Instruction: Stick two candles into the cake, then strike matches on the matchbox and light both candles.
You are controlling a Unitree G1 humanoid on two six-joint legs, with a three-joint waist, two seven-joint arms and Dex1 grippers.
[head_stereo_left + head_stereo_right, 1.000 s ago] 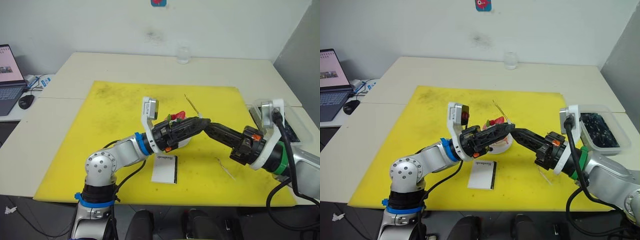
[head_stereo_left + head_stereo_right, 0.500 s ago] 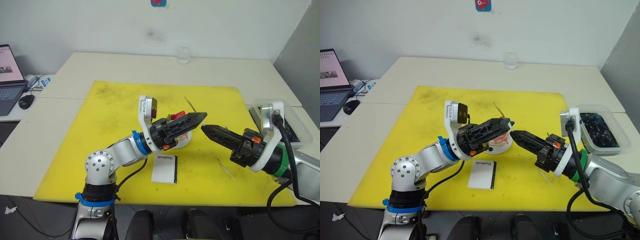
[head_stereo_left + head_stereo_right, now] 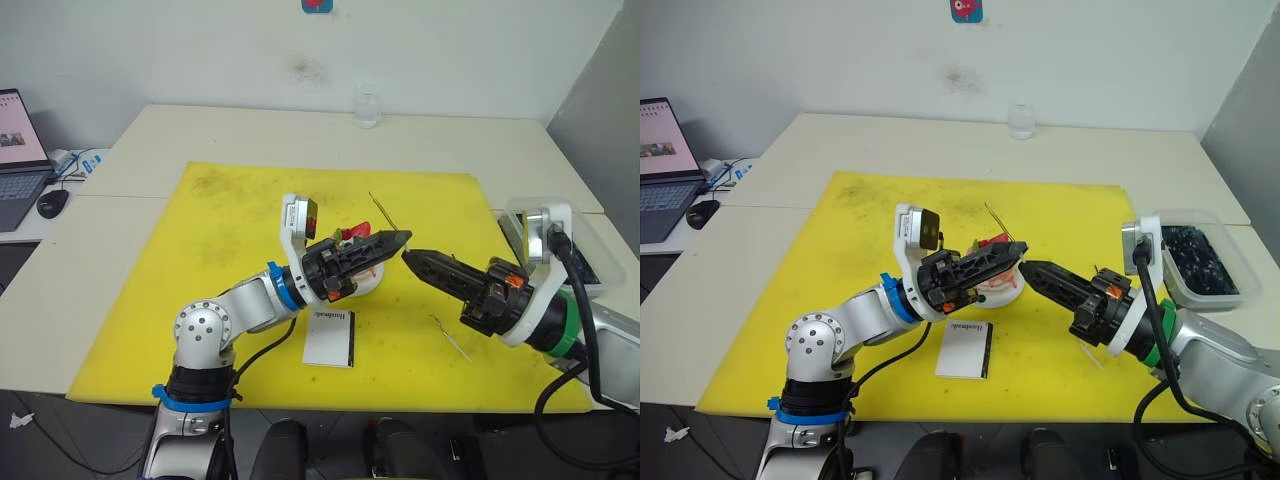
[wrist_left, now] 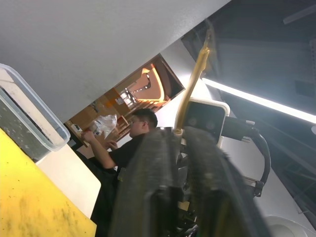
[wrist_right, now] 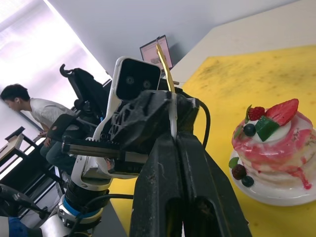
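My left gripper [image 3: 403, 238] hovers over the cake [image 5: 276, 145], a small pink-and-white one with a strawberry on a white plate. Its fingers are closing on a thin golden candle [image 3: 382, 210], which rises from between them [image 4: 195, 74]. The right gripper [image 3: 407, 255] is shut and points at the left one's tip from just below it. Whether it touches the candle I cannot tell. A second pale candle [image 3: 450, 336] lies on the mat under my right arm. In front of the cake lies the white matchbox [image 3: 330, 338]. The matches are out of view.
Everything sits on a yellow mat [image 3: 220, 250] on a pale table. A clear tub with dark contents [image 3: 1200, 262] stands at the right edge, a glass [image 3: 367, 108] at the back, a laptop [image 3: 18, 160] and mouse [image 3: 52, 202] far left. A person [image 5: 29, 106] sits beyond.
The right gripper has stayed close to the left gripper's tip. The left fingers have narrowed onto the candle.
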